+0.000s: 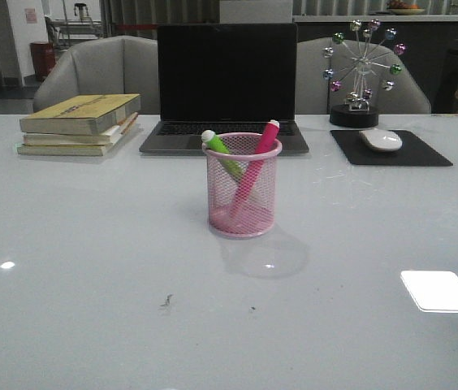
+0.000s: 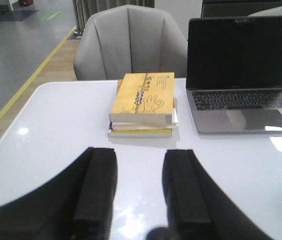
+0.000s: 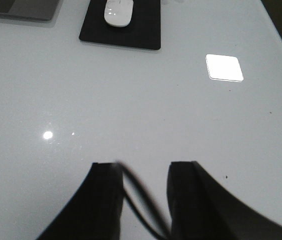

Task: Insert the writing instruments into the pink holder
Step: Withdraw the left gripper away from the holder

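Observation:
The pink holder [image 1: 244, 195], a wire-mesh cup, stands upright in the middle of the white table in the front view. Two writing instruments lean inside it: a lime green marker [image 1: 222, 151] against the left rim and a bright pink marker [image 1: 259, 152] against the right rim, caps sticking out. Neither arm shows in the front view. My left gripper [image 2: 140, 156] is open over bare table, facing the book stack. My right gripper [image 3: 145, 167] is open over bare table, with only a thin dark cable crossing between its fingers. The holder is out of both wrist views.
A stack of books [image 1: 80, 122] lies at the back left, a dark laptop [image 1: 226, 85] stands behind the holder, and a white mouse [image 1: 381, 140] rests on a black pad [image 1: 424, 153] at the back right beside a small ferris-wheel ornament [image 1: 361, 73]. Grey chairs stand beyond the table.

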Action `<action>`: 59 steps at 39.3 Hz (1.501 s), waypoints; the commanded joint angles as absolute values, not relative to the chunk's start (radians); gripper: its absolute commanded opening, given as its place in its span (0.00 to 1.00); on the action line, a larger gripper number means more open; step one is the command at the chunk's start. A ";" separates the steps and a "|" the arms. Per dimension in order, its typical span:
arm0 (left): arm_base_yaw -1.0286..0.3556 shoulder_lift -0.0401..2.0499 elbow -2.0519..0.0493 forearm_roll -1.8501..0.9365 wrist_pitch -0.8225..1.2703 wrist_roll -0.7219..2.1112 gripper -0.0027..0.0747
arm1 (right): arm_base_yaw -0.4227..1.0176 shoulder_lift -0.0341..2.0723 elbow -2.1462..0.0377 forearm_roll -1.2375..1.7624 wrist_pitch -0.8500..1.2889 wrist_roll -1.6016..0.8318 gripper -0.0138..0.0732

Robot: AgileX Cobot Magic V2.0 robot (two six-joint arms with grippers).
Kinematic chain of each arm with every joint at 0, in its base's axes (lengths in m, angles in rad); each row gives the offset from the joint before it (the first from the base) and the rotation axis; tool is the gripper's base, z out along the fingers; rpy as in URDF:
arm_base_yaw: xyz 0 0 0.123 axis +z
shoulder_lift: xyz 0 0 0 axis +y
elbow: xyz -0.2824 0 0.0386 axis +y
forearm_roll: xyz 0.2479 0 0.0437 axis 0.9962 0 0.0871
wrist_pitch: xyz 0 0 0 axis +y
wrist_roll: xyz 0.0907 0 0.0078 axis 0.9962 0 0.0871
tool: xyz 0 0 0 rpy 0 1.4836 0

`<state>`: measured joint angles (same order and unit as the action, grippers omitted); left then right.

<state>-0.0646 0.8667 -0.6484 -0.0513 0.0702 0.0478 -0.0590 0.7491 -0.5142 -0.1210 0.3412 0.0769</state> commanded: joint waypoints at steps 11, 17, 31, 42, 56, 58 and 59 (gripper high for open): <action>-0.063 0.765 -0.561 -0.085 0.032 0.049 0.43 | -0.065 0.745 -0.541 -0.135 0.271 0.070 0.57; -0.060 0.765 -0.560 -0.074 0.030 0.049 0.43 | -0.065 0.745 -0.541 -0.135 0.271 0.070 0.57; -0.060 0.765 -0.560 -0.074 0.030 0.049 0.43 | -0.065 0.745 -0.541 -0.135 0.271 0.070 0.57; -0.060 0.767 -0.560 -0.074 0.030 0.049 0.43 | -0.065 0.745 -0.541 -0.135 0.271 0.070 0.57; -0.060 0.767 -0.560 -0.074 0.030 0.049 0.43 | -0.065 0.747 -0.541 -0.135 0.227 0.070 0.56; -0.060 0.767 -0.560 -0.074 0.030 0.049 0.43 | -0.065 0.747 -0.541 -0.135 0.220 0.070 0.52; -0.060 0.767 -0.560 -0.074 0.030 0.049 0.43 | -0.065 0.747 -0.541 -0.135 0.216 0.070 0.48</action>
